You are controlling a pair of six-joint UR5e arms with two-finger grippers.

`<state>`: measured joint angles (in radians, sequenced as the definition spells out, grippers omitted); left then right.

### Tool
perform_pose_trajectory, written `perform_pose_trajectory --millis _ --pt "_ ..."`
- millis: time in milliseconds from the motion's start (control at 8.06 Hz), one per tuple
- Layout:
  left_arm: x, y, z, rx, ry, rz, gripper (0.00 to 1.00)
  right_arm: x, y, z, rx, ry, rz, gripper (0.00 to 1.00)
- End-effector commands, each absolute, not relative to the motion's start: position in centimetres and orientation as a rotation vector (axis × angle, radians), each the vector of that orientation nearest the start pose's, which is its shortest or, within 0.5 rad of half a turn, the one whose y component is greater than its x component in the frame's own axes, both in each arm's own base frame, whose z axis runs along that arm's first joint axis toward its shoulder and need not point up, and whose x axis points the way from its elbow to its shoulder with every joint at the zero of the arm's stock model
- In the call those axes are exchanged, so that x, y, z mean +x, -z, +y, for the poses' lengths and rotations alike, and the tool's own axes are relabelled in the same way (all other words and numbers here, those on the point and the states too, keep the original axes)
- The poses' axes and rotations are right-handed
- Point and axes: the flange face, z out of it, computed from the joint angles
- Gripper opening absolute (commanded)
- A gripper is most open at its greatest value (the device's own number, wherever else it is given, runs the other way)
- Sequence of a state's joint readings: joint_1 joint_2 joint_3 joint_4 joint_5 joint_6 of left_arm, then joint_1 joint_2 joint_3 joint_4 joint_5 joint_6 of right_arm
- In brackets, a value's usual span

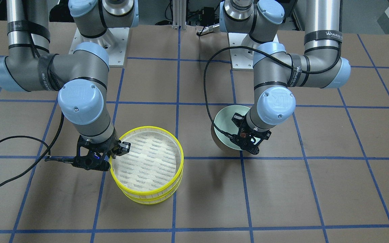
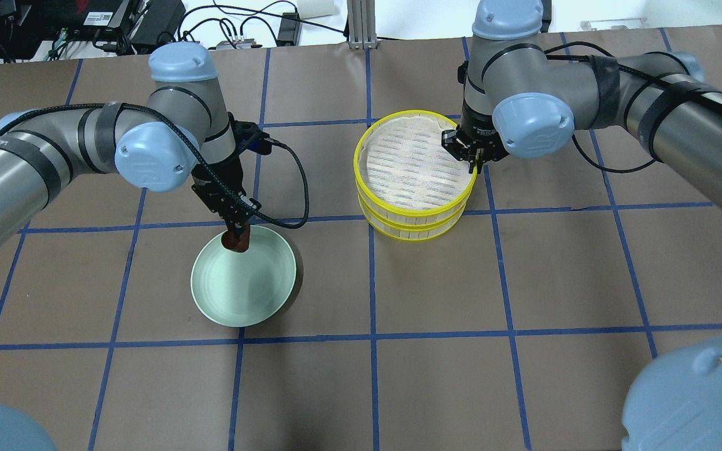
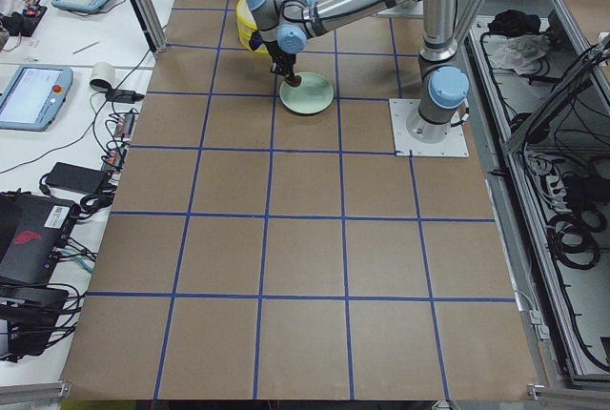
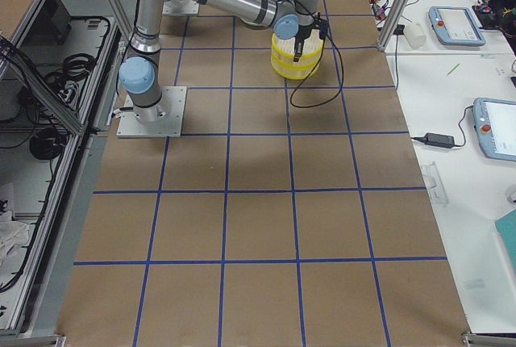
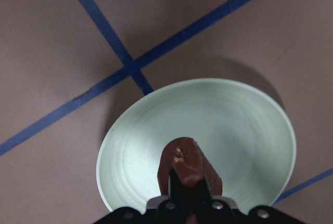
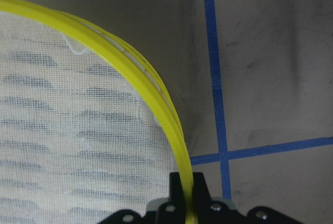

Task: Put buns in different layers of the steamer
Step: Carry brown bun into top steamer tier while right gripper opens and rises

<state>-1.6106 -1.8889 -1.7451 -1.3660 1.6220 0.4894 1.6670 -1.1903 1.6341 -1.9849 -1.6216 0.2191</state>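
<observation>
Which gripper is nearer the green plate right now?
Left. The left gripper hangs over the plate near its rim, holding the brown bun; the right gripper is apart, clamped on the steamer rim.

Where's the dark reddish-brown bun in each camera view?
Front-facing: dark reddish-brown bun right of centre, in left gripper, over pale green round plate.
Overhead: bun left of centre, at plate's far rim.
Exterior left: tiny, top middle.
Exterior right: not visible.
Left wrist: bottom centre.
Right wrist: absent.
Shared landmark: the plate.
</observation>
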Motion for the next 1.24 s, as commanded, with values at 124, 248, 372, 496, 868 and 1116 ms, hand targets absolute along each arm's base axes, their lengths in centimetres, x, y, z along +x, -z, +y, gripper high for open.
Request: perform_pose_trajectory --millis 124,248,372,496,868,1116 --pt "-18.8 -32.7 -54.4 0.733 -0.222 3.044 0.0 18.6 -28.7 -59.2 0.2 -0.038 3.192 1.0" --pt "-19.9 -34.6 -54.3 0.69 -0.148 3.106 0.0 18.6 -29.6 -59.3 0.197 -0.019 3.187 1.0" --pt "-20.9 -36.0 -54.2 0.655 -0.099 3.131 0.0 18.6 -30.9 -59.2 0.198 0.017 3.183 1.0" --pt "-22.3 -37.5 -54.3 0.629 -0.018 3.14 0.0 18.2 -34.4 -58.9 0.2 0.103 3.175 1.0" --pt "-28.1 -39.3 -54.6 0.519 0.275 3.33 0.0 15.4 -45.8 -55.1 0.27 0.156 3.1 1.0" --pt "-31.3 -38.1 -55.6 0.496 0.407 3.489 0.0 14.4 -52.3 -53.5 0.298 0.049 3.087 1.0"
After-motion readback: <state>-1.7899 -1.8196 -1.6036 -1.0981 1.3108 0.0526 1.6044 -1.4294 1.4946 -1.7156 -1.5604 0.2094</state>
